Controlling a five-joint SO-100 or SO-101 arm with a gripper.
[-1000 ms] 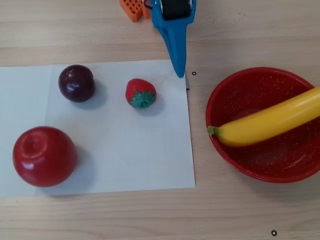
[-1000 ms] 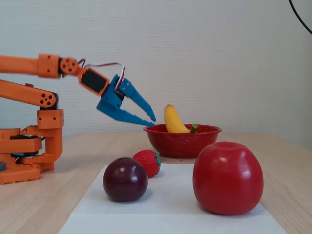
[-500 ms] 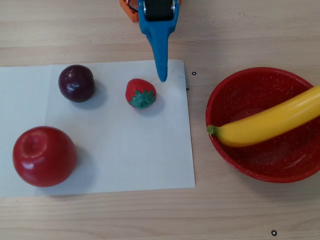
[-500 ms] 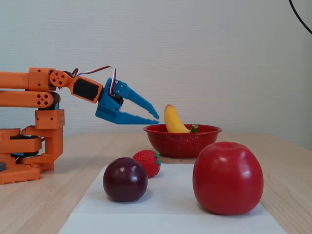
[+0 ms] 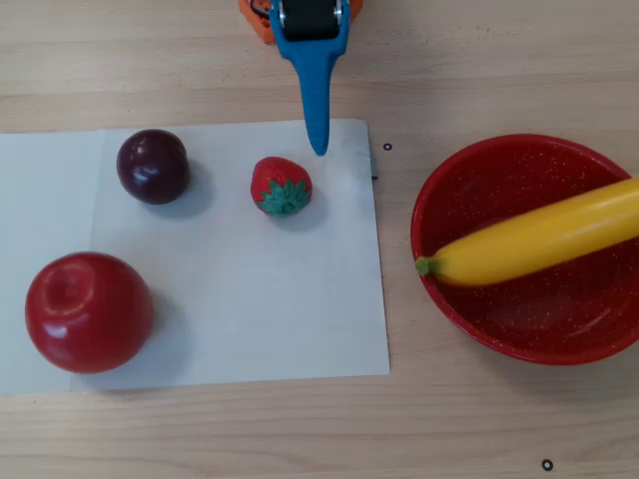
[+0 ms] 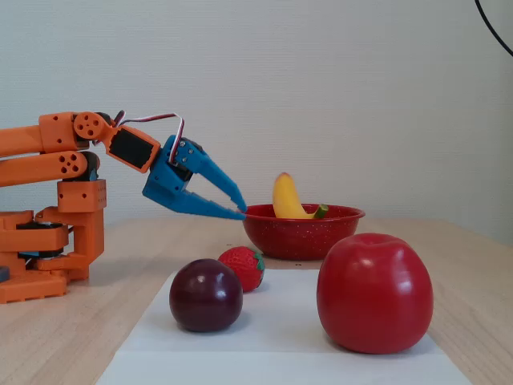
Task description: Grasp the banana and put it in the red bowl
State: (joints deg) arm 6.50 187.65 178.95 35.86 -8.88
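The banana [image 5: 544,239] lies in the red bowl [image 5: 499,329] at the right of the overhead view. Its green stem rests near the bowl's left rim and its other end runs off the right edge. In the fixed view the banana [image 6: 284,198] sticks up out of the bowl [image 6: 300,237]. My blue gripper [image 5: 319,148] hangs above the top edge of the white paper, left of the bowl and apart from it. In the fixed view the gripper [image 6: 242,212] has its fingertips together just left of the bowl's rim, holding nothing.
A white paper sheet [image 5: 230,319] carries a strawberry [image 5: 281,186], a dark plum [image 5: 153,166] and a large red apple [image 5: 88,311]. The orange arm base [image 6: 48,249] stands at the left of the fixed view. The table is bare wood [image 5: 300,429] around them.
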